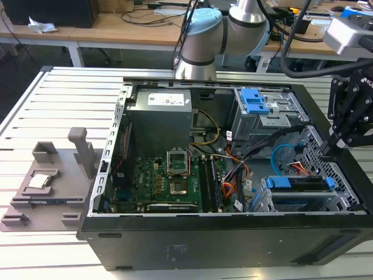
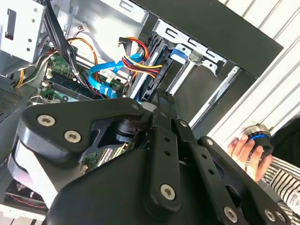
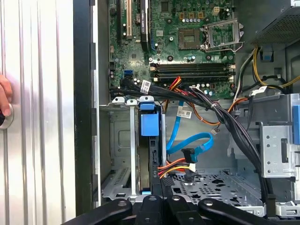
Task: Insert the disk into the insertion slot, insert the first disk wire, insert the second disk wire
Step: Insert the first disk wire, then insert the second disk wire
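The disk (image 1: 300, 185) already stands on edge in the slot (image 1: 309, 203), at the lower right of the exterior view. Its blue frame shows at both ends, so the danger now lies with the wiring rather than the disk itself. The fingers (image 2: 164, 119) are drawn narrow, close together, and their tips sit at the rim of the case's right end, short of the disk and of the red and yellow wires (image 3: 172, 165). They do not pinch the little plug on those wires. The first risk, as I judge it, is a crooked plug: if it meets the socket at a tilt, a push would bend or jam it instead of seating it. The second is the blue cable (image 3: 194, 140), which curls in a loop just beside those wires with its dark end close to them. The fingers could hook that loop and drag it, or press it under the plug. A thick black cable bundle (image 3: 220, 119) crosses near the same corner and could snag as well. A hard shove might also shift the disk in its slot. In the exterior view the fingers reach down only to the rim at the right end of the case (image 1: 204, 239), which leaves little room to swing. A person's hand (image 2: 241, 149) lies on the surface (image 1: 58, 87) outside the case, apart from all this.
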Robot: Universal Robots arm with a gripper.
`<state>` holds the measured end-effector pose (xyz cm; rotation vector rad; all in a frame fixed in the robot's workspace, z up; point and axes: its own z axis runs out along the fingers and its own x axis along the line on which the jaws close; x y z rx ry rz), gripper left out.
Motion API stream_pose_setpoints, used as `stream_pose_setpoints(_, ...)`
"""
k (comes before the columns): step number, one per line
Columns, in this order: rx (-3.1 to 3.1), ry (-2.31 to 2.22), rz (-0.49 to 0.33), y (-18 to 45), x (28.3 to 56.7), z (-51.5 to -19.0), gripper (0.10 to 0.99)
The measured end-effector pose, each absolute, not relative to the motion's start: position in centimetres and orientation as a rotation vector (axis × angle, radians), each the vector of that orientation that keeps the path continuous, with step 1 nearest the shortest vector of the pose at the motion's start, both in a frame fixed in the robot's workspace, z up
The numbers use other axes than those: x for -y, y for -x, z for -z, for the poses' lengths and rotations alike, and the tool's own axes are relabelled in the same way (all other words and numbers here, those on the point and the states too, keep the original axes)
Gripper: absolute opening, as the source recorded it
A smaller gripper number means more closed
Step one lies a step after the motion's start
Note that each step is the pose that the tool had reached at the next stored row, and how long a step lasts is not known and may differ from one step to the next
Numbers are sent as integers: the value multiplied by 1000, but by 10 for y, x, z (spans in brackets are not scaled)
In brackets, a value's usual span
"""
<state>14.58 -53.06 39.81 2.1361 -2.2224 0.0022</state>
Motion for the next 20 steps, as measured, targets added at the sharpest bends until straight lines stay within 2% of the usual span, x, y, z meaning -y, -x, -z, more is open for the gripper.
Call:
stream_pose_setpoints(11,2222,-2136,-2,-146,531,-398,114)
stream_pose_setpoints(13,2222,-2136,-2,-146,531,-398,235)
stream_pose_setpoints(14,2222,-2136,-2,-146,531,-398,235)
stream_pose_setpoints(15,2222,-2136,-2,-146,531,-398,302)
stream_pose_setpoints(20,2082,-2274,-8,-146,531,-398,302)
